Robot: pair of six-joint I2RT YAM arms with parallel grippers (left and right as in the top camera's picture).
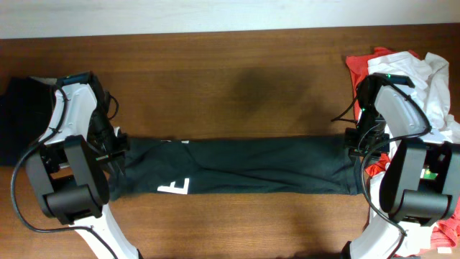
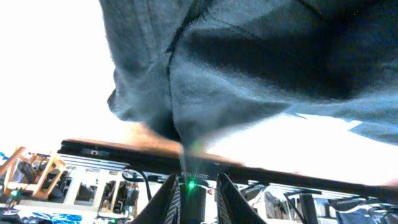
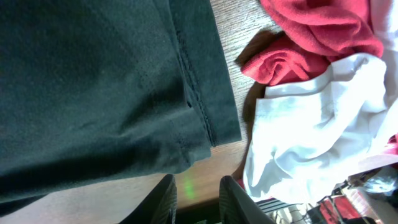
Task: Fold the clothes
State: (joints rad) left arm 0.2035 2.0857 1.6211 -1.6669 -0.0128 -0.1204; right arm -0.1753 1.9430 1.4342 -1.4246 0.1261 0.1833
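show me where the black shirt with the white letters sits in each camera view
overhead: black shirt stretched across the middle of the table.
left wrist: hangs across the top and right.
right wrist: covers the left and centre, hem running down.
landmark: red and white clothes, right of the shirt in overhead and right wrist; absent from left wrist.

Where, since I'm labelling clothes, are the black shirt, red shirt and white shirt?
black shirt [image 1: 244, 167]: overhead view, middle of the folded strip.
red shirt [image 3: 323, 28]: right wrist view, bunched upper part.
white shirt [image 3: 305, 137]: right wrist view, crumpled middle.
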